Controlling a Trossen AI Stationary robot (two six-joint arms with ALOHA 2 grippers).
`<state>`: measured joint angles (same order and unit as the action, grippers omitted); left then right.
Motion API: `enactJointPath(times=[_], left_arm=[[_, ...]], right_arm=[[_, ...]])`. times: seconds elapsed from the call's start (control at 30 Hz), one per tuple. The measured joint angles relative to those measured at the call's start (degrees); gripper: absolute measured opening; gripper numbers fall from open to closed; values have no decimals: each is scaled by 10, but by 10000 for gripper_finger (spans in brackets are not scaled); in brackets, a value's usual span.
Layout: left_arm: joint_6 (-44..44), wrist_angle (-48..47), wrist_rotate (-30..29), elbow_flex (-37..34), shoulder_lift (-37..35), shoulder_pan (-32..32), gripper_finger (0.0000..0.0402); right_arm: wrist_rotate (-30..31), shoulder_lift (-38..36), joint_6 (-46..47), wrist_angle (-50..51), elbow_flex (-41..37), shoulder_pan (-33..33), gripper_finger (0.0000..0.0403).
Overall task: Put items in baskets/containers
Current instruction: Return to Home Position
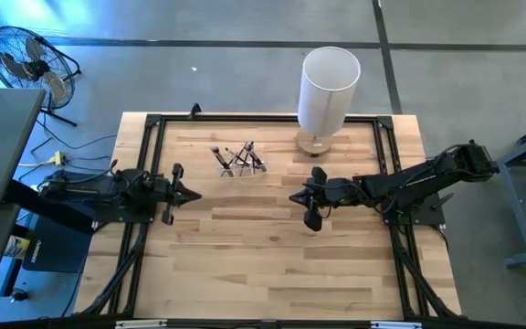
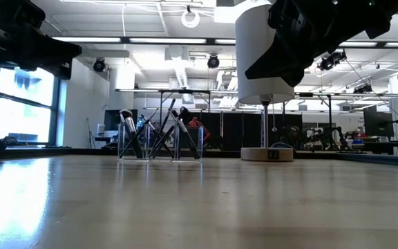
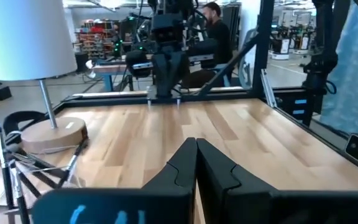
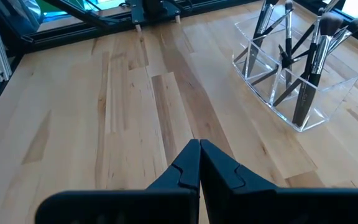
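**A:** Which step is this, do you reckon?

**B:** The wrap-up, I judge. In the high view the clear organizer [image 1: 241, 167] sits at eleven o'clock from the table's [image 1: 272, 265] centre. I see no brush lying loose on the wood. The arms look ready to go home.

**A:** Where are the grippers?

**B:** The left gripper [image 1: 190, 194] hangs at eight o'clock from the organizer, and the right gripper [image 1: 295, 197] at four o'clock. Both are near it, not touching. Each wrist view shows the jaws pressed together with nothing between them.

**A:** What does the next move call for?

**B:** Probably a plain retreat, each arm drawing back to its own side. There is no load to mind. The right arm should keep off the white lamp [image 1: 329, 87], which stands at two o'clock from the organizer.

**A:** And what's in the organizer?

**B:** The brushes [image 4: 316, 56] stand bristle-up, tilted and crossing, spread over its compartments. I cannot count them surely.
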<state>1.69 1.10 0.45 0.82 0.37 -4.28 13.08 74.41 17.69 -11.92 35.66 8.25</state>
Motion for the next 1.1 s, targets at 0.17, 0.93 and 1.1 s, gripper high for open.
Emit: enactJointPath(times=[0.17, 0.93, 1.1], left_arm=[[-7, 3, 44, 0, 0, 55, 0], [-21, 0, 30, -1, 6, 73, 0], [-20, 0, 30, -1, 6, 73, 0]], right_arm=[[0, 0, -1, 0, 0, 0, 0], [-89, -318, -31, 240, -160, -4, 0], [-96, -439, -25, 244, -226, -4, 0]])
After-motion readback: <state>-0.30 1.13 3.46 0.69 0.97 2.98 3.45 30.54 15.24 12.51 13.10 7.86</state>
